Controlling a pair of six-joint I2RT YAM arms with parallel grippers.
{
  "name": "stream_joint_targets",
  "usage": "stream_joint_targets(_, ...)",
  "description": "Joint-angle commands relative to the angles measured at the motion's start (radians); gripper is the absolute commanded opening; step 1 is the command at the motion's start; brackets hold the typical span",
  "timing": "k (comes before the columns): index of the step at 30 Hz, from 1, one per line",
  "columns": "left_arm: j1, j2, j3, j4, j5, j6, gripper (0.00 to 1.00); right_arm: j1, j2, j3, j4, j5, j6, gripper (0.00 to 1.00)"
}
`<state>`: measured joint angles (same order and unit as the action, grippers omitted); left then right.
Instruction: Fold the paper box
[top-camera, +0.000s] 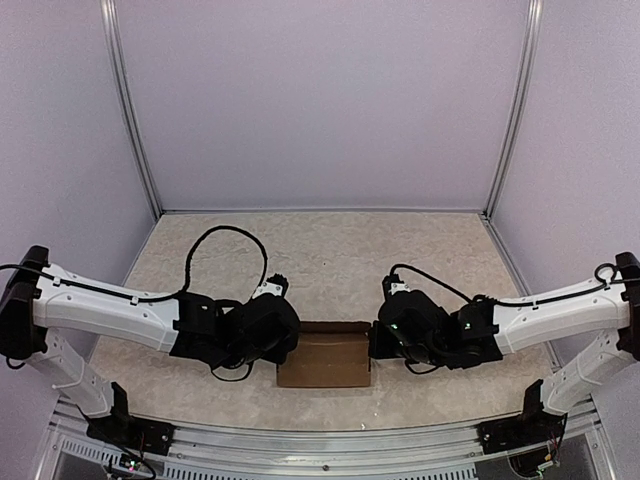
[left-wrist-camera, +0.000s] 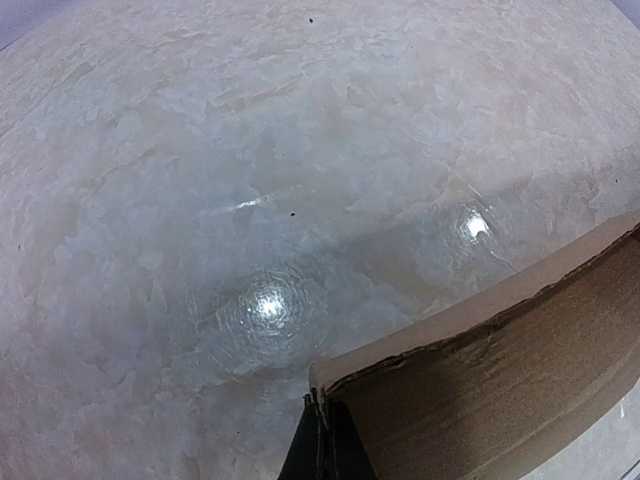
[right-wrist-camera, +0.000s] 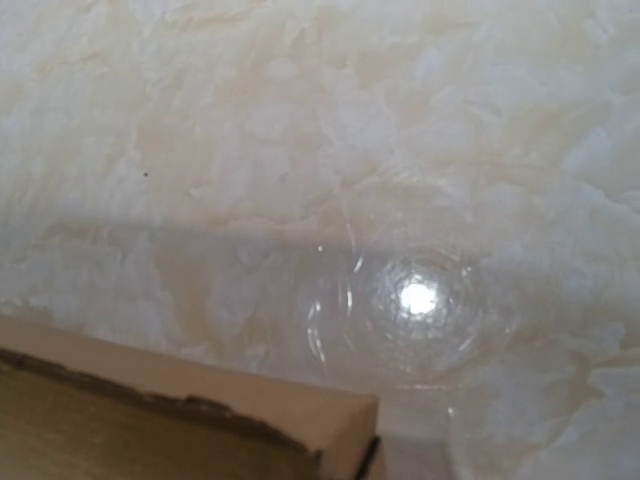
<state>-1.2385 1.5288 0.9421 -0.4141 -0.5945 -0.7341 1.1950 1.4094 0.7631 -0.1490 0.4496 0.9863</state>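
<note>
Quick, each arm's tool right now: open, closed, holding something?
Left tool: closed, at the corner of the brown cardboard paper box; grip cannot be told.
Right tool: closed, at the box's other end; grip cannot be told.

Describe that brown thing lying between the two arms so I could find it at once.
Look at the pale marbled table, near its front edge, in the gap between the black ends of the left arm and the right arm. There sits the paper box, a low piece of plain brown cardboard. Nothing else there is brown.
</note>
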Motion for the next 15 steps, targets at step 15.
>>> stream_joint_targets(15,-0.049,-0.014,-0.038,0.006,-0.121,-0.079,0.00,0.035,-0.190,-0.067,-0.044,0.076,-0.124,0.28)
